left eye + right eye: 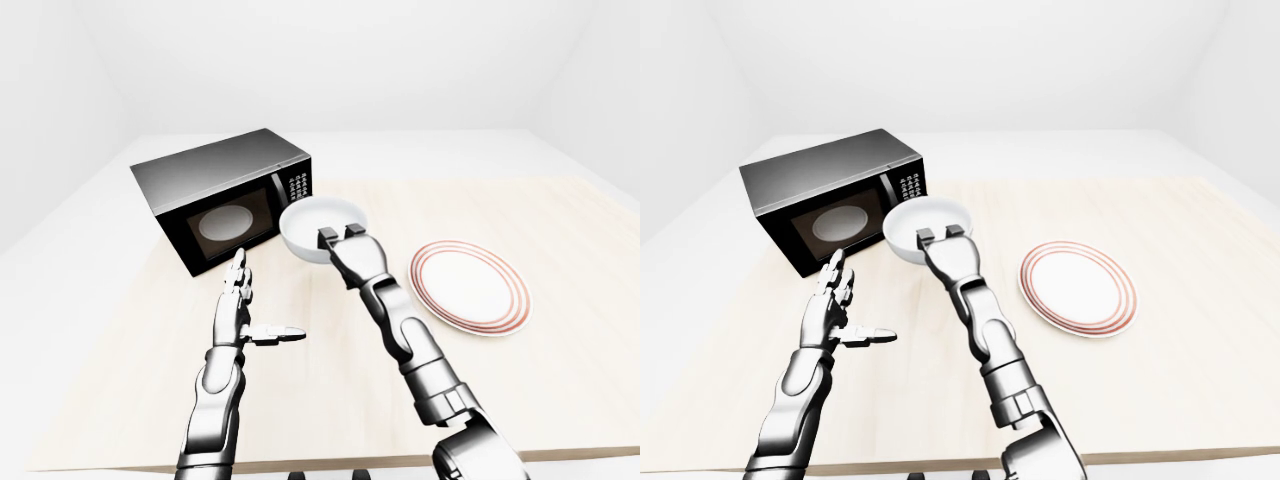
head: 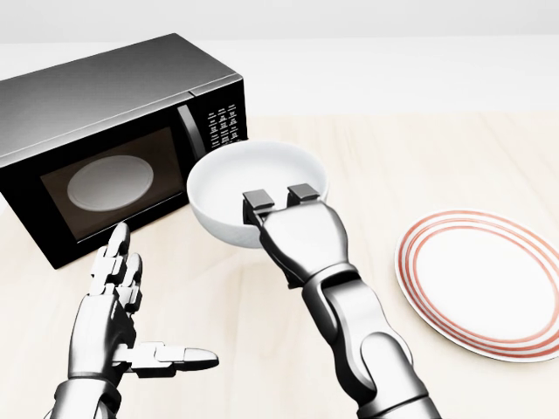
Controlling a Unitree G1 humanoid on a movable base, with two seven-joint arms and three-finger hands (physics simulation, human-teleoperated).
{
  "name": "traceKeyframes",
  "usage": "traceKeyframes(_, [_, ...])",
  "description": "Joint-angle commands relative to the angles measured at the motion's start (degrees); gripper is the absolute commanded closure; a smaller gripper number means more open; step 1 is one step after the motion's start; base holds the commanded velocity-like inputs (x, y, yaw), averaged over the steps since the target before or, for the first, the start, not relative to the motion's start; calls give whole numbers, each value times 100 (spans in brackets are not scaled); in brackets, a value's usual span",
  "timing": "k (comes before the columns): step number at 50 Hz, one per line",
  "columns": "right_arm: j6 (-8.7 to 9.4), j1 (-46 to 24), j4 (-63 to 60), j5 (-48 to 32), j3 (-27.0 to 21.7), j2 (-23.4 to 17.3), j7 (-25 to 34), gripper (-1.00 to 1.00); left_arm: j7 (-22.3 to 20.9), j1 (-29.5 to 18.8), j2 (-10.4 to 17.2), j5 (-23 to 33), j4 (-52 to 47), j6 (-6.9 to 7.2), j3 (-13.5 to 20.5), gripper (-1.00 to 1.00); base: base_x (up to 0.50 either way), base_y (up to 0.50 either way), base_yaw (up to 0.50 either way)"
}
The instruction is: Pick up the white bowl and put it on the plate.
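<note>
The white bowl (image 2: 253, 175) is at the middle of the head view, just right of the microwave. My right hand (image 2: 279, 199) is shut on the bowl's near rim, with two fingertips hooked inside it. I cannot tell whether the bowl rests on the table or hangs just above it. The white plate with red rings (image 2: 482, 284) lies flat on the table to the right of the bowl and apart from it. My left hand (image 2: 150, 305) is open and empty at lower left, fingers pointing up and thumb out to the right.
A black microwave (image 2: 105, 122) with its door shut stands at upper left, close to the bowl. The light wooden table (image 2: 410, 157) stretches across the view; its near edge shows in the left-eye view (image 1: 330, 462).
</note>
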Motion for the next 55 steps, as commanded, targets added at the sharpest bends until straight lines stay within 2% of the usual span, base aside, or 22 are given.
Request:
traceKeyframes(1, [18,214,-202,-323,-59,-84,-683,100,0,0,0,-1,0,0,0,-100,0,0,0])
traceKeyframes(13, [139,332,-586,-400,-260,-342,-720,100,1,0,0,0,0,-1,0,-100,0,0,0])
traceKeyframes(33, [318,514,-803,42,-786,-932,-701,100,1,0,0,0,0,0,-1,-100,0,0,0])
traceKeyframes(55, [392,778,-406,553,-1278,-1524,-1117,100,-1,0,0,0,0,-1,0,-100,0,0,0])
